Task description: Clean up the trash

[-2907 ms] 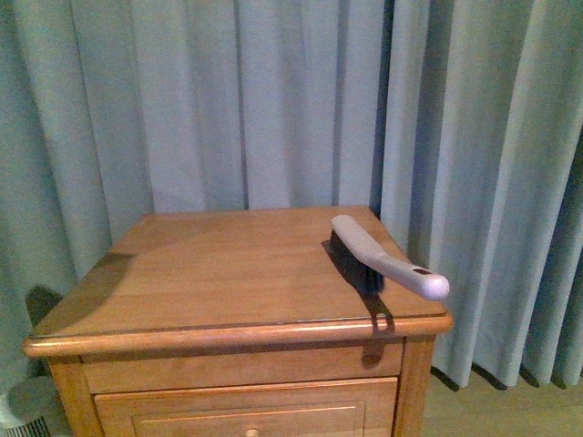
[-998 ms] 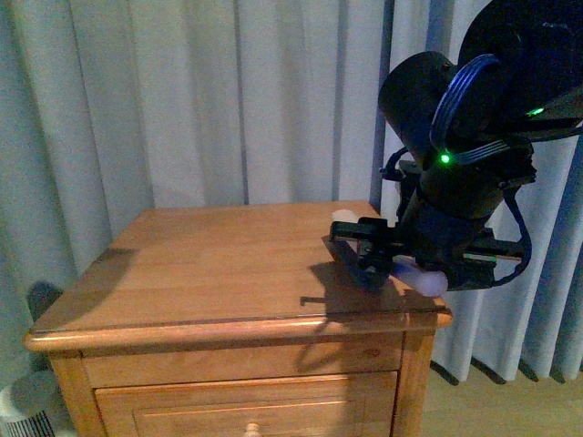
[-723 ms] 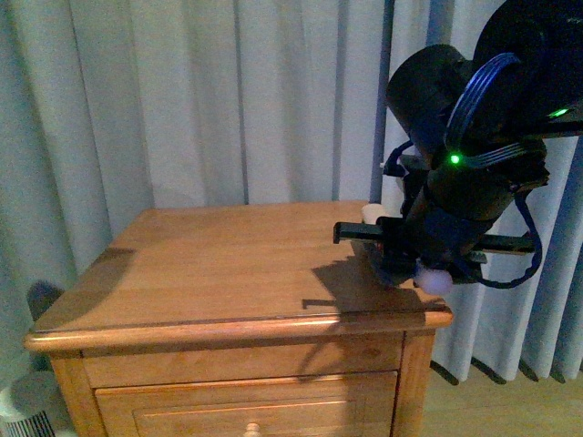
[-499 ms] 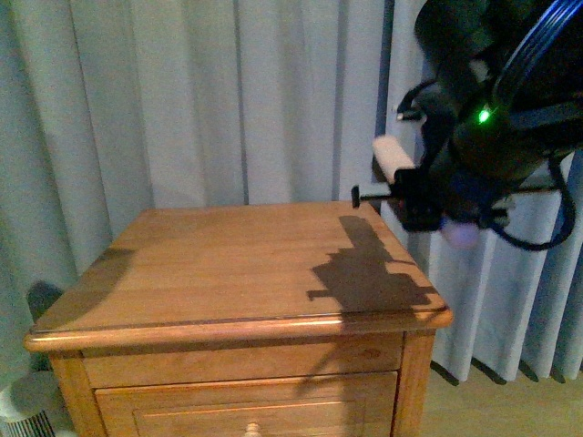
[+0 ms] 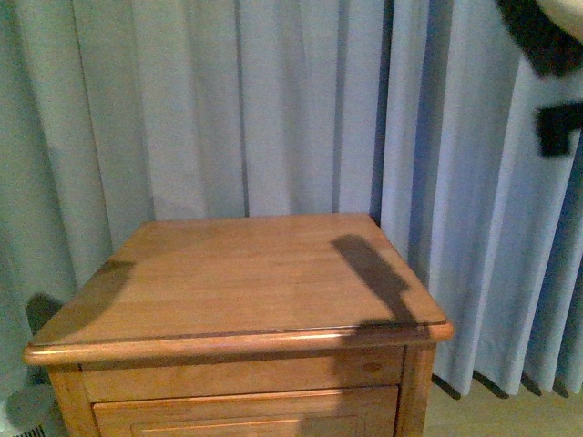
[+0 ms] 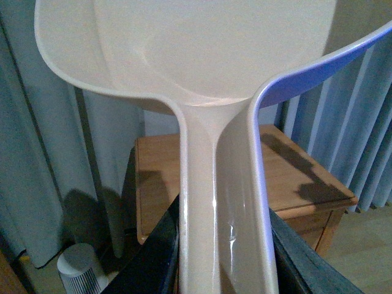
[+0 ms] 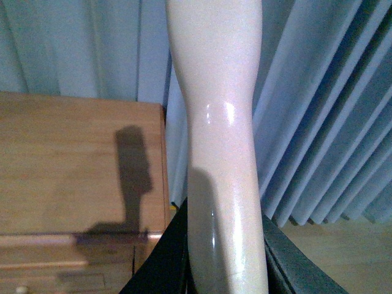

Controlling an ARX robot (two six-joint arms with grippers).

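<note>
My right gripper (image 7: 223,257) is shut on the beige handle of the brush (image 7: 217,122) and holds it in the air beyond the wooden cabinet's (image 5: 237,273) right side. In the front view only the dark bristles and part of the beige body of the brush (image 5: 537,36) and a black gripper part (image 5: 557,127) show at the top right. My left gripper (image 6: 223,257) is shut on the handle of the beige dustpan (image 6: 202,49), whose pan fills the upper part of the left wrist view, with the cabinet (image 6: 288,177) behind it. No trash shows in any view.
Pale blue curtains (image 5: 273,100) hang behind and to the right of the cabinet. The brush casts a shadow (image 5: 373,273) on the cabinet top. A white round object (image 6: 79,269) stands on the floor by the cabinet. A drawer front (image 5: 246,414) shows below the top.
My right gripper took hold of the brush on the cabinet's right edge and lifted it up and to the right. The cabinet top is now bare. The view has tilted up slightly.
</note>
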